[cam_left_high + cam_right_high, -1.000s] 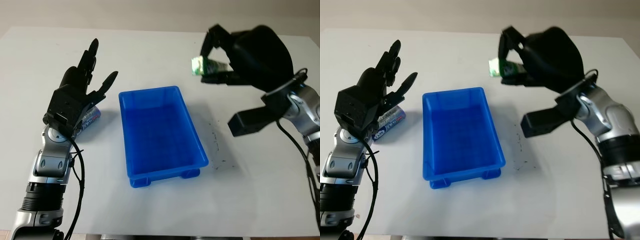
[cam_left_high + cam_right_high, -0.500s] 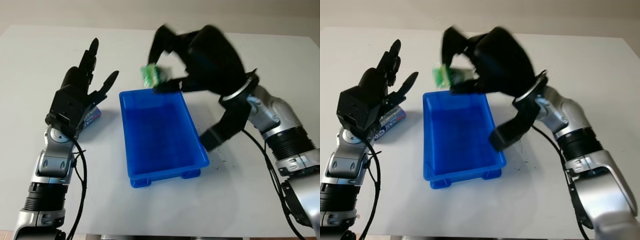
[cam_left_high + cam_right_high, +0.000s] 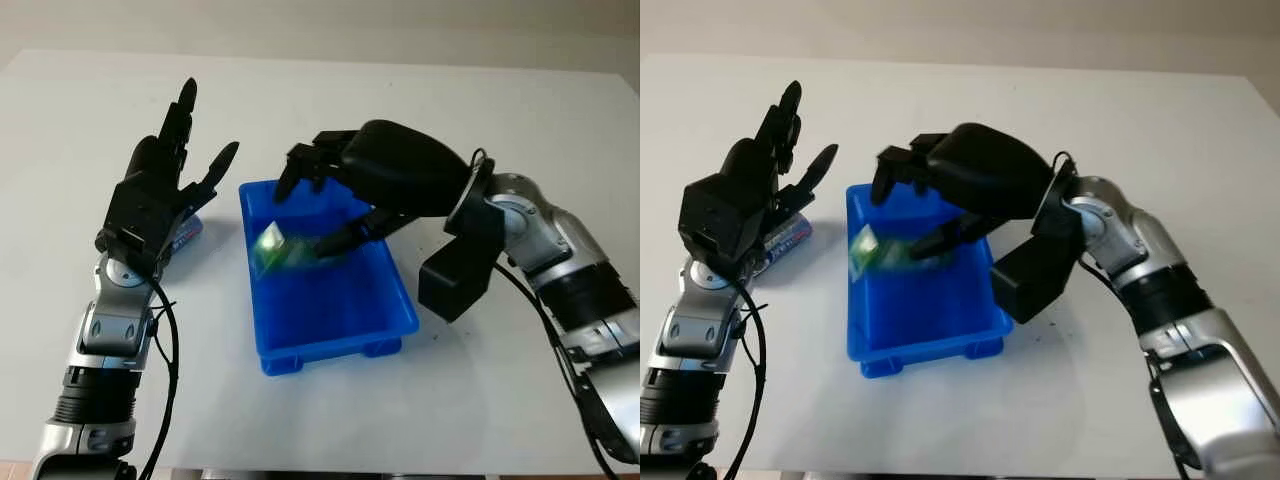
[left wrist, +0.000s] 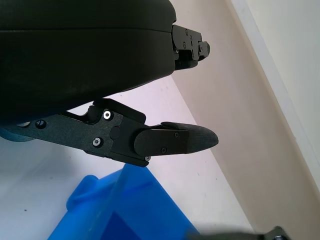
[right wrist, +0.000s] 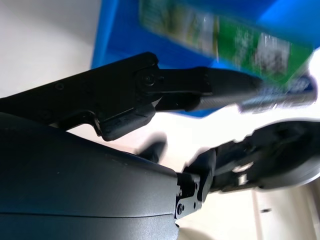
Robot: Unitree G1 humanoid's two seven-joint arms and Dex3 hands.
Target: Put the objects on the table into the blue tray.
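Note:
A blue tray [image 3: 331, 343] stands mid-table. Over its far end hovers my right hand [image 3: 312, 208], open. A green packet [image 3: 270, 246] is blurred in mid-air just inside the tray's left wall, apart from the fingers; in the right wrist view the same green packet [image 5: 222, 46] lies beyond the fingers [image 5: 150, 85] against the tray's blue floor. My left hand [image 3: 163, 178] is raised, open, left of the tray. Below it a blue-and-white packet [image 3: 186, 233] lies on the table, partly hidden by the palm.
The white table [image 3: 500, 400] runs wide on all sides of the tray. A corner of the tray [image 4: 125, 212] lies close to my left hand's finger [image 4: 175, 140]. Small dark specks [image 3: 445, 325] mark the table right of the tray.
My right hand swung left from the table's right side to over the tray, then lowered. The green packet has left its fingers and is dropping into the tray. The left hand has hardly moved.

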